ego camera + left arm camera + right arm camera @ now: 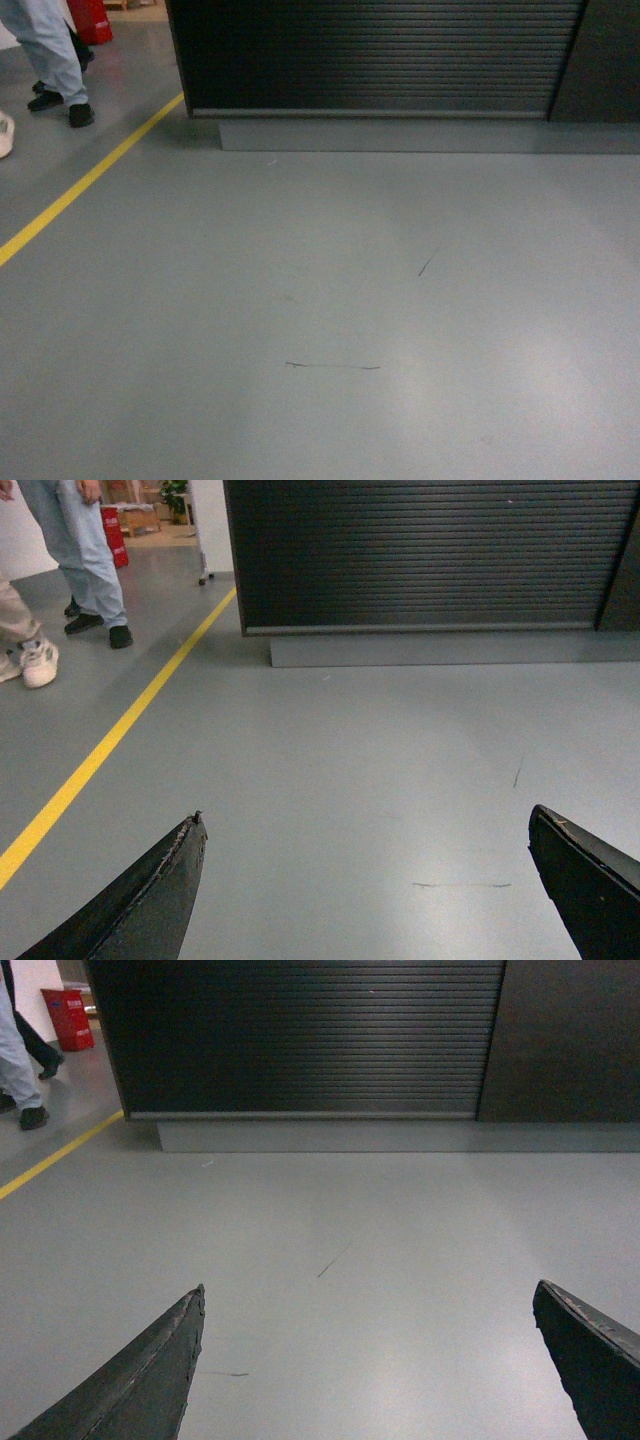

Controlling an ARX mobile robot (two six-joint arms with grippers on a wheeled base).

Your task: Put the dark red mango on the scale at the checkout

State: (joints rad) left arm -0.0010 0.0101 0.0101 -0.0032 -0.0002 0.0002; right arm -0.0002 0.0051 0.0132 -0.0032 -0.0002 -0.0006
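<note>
Head view: a dark brown-black checkout counter [380, 60] with a horizontally ribbed front panel and a grey base is recorded at the top of the frame, standing on a smooth grey floor [320, 330]. A yellow floor line [90, 180] is seen running diagonally at the left, ending near the counter's left corner. Beyond that line a person in light blue trousers and black shoes [50, 60] is noted, with a red container [92, 20] behind. Thin dark scuff marks [330, 366] are catalogued on the open floor between robot and counter. Neither the dark red mango nor the scale is shown in any view; the counter top is cut off above the frames. Left wrist view: the left gripper [370, 890] is shown with black fingers [150, 900] spread wide apart, nothing held between them; a white shoe [38, 662] of a second person is noted at the left edge. Right wrist view: the right gripper [370, 1370] is likewise shown with jaws wide apart and unloaded, facing the ribbed panel and a plain dark panel [565, 1040] at its right.
</note>
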